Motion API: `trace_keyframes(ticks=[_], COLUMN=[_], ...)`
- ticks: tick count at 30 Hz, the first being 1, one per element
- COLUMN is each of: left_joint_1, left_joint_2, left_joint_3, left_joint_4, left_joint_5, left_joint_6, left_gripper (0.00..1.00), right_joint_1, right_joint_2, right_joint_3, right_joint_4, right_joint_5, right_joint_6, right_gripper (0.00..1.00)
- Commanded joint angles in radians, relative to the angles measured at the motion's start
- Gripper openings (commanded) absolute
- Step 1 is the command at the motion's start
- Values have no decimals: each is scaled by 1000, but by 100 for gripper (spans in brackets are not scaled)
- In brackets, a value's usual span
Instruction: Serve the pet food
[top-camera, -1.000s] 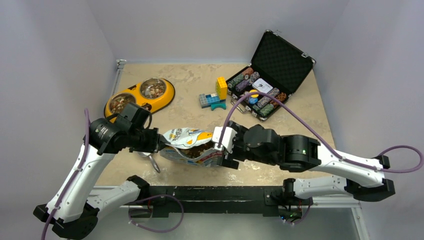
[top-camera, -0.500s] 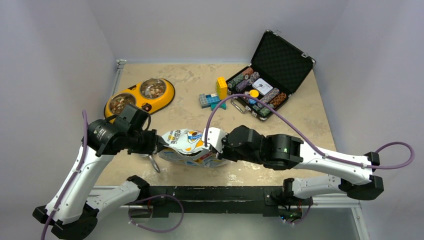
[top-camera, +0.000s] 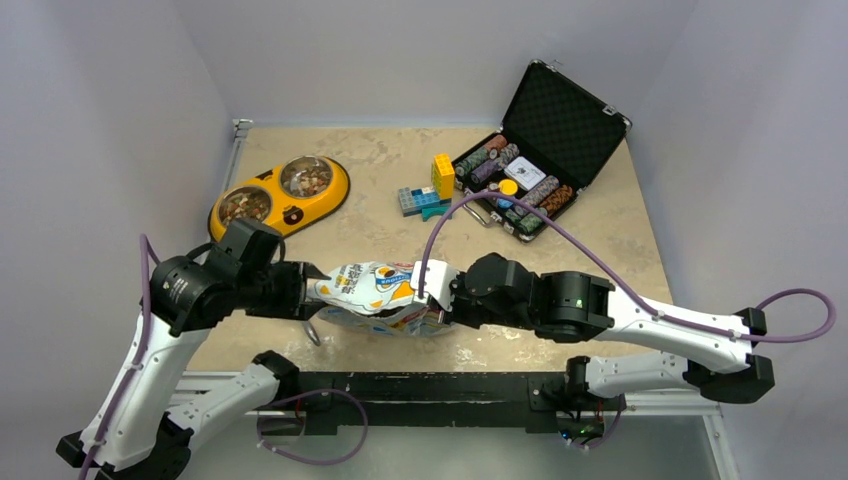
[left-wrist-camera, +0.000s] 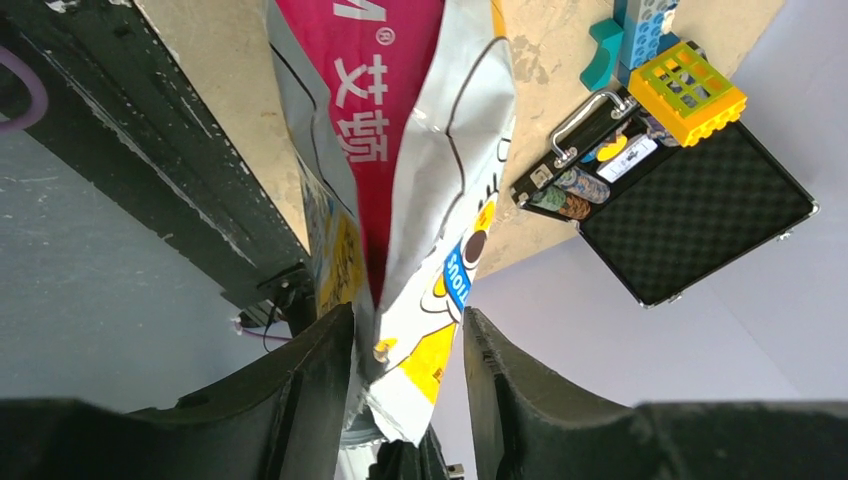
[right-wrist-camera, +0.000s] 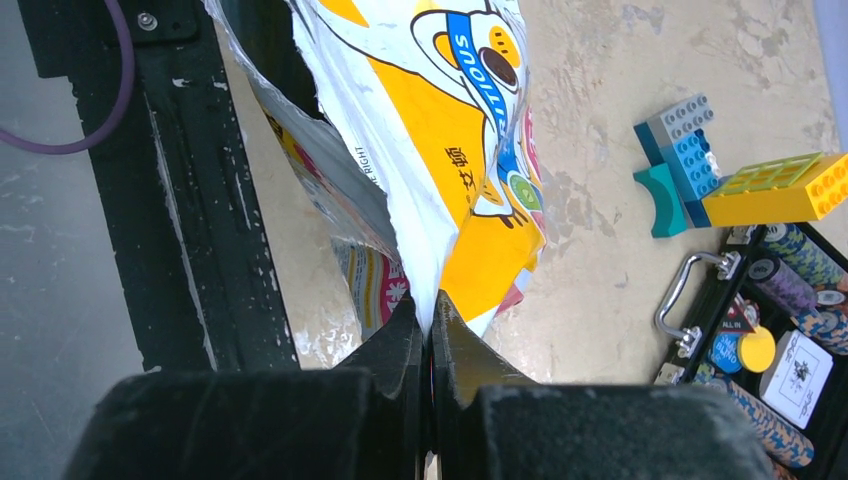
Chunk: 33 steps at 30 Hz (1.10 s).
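Bag of pet food sits sideways at the desk's near edge between both arms; right jaws pinch one end, left jaws stand apart around the other.

– How many bags?
– One pet food bag, lower centre.
– Bowls?
– Two steel bowls, both in one yellow feeder, upper left.
– Cases?
– One black case, upper right; its poker chips are too many to count.
– Bricks?
– One yellow brick; the blue bricks are too bunched together to count.
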Motion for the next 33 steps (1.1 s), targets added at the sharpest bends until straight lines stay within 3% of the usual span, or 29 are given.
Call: trace_keyframes(ticks=[1,10,11,13,14,20,24,28,31,33], left_joint_1=[7,7,7,7,7,26,40,40,43,50], left_joint_2=[-65,-10,6,32,51,197,293,366,406,457], left_joint_3=[-54,-43,-29,1,21,265,450,498,561,681], left_joint_4=[-211,-211,-211,-208,-206,-211,-208,-162,-172,-209], left_joint_5=[2,-84,-105,-170,-207,-428,-334,-166,-218,-307], left_joint_6=[-42,35,50,63,82,228,232,176,173,234], left_gripper=[47,34,29,6,0,0,0,0,0,0], right_joint_1=[-5,-23,-24,-24,-24,-54,-118,-155,-162,-167], right_joint_2=[-37,-36,-35,-34,-34,-170,-258,-212,-156,-126], right_joint_3=[17,36,36,34,32,-95,-57,42,126,175], right_joint_4=[61,53,47,39,32,-56,-135,-142,-156,-177], right_joint_5=[-12,14,19,42,55,119,-1,-182,-200,-193], right_joint_6=[-13,-31,-37,-43,-46,-94,-17,93,189,271], right_gripper=[0,0,0,0,0,0,0,0,0,0])
